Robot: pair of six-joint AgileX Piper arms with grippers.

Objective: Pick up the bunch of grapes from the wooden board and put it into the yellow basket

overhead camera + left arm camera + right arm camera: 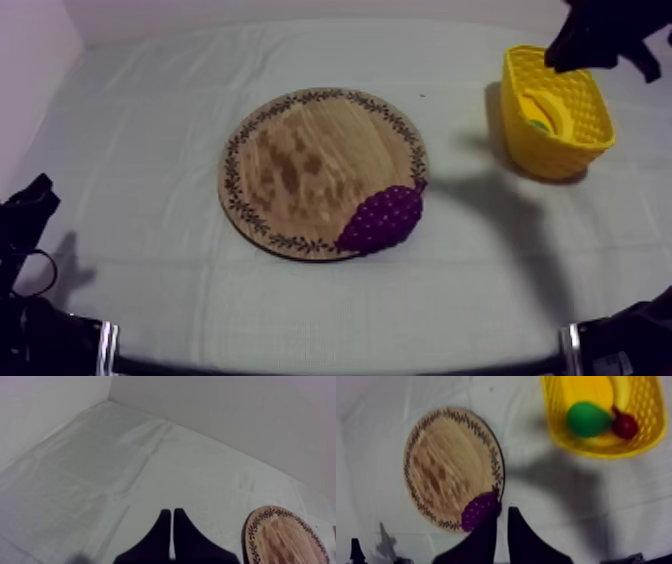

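Counter (150, 120): one board (300, 160), one basket (560, 150). One bunch of grapes (380, 218) lies on the board's rim. Basket contents: one banana (548, 108), one pear (586, 418), one small red fruit (625, 424), one orange-yellow fruit. Left pincer (172, 510) closed, right pincer (503, 511) slightly open: both empty.

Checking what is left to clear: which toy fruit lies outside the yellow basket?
The bunch of grapes, purple, at the rim of the wooden board. The banana, pear, small red fruit and orange-yellow fruit all lie in the yellow basket.
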